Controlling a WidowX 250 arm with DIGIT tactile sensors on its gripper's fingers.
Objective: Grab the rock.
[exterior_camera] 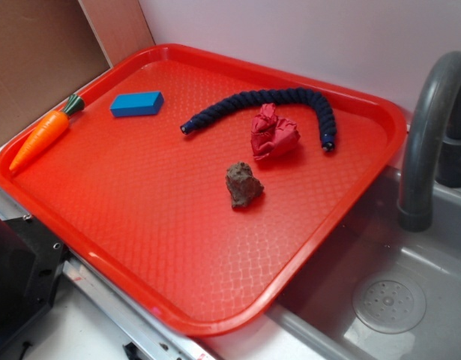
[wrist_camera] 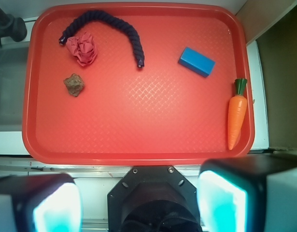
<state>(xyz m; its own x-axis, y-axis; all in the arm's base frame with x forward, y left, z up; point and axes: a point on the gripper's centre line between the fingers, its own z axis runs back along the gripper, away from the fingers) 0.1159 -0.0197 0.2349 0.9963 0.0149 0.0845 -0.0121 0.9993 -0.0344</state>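
Rock (exterior_camera: 243, 184): small, lumpy, dark brown; lying loose on the red tray, near the middle in the exterior view, toward the sink side; in the wrist view (wrist_camera: 74, 84) in the tray's upper left part.
Cloth (exterior_camera: 273, 133): red crumpled wad, close beside the rock but not touching it; lying under the arch of the rope.
Rope (exterior_camera: 269, 102): dark blue, twisted, bent in an arc around the cloth; one end pointing toward the block, the other ending near the tray's sink-side rim.
Block (exterior_camera: 137, 103): blue, flat, well apart from the rock, on the far side of the tray.
Carrot (exterior_camera: 44, 133): orange toy with green top, lying along the tray's edge, well apart from everything but the block.
Tray (exterior_camera: 178, 247): red, textured, holding all five things; one corner overhanging the sink.
Sink (exterior_camera: 410, 285): grey, with a drain and a curved faucet (exterior_camera: 429, 127) beside the tray.
Gripper (wrist_camera: 138, 205): seen only in the wrist view, at the bottom edge; two pale fingers (wrist_camera: 54, 203) standing wide apart, nothing between them; high above the tray's near rim, well away from the rock.
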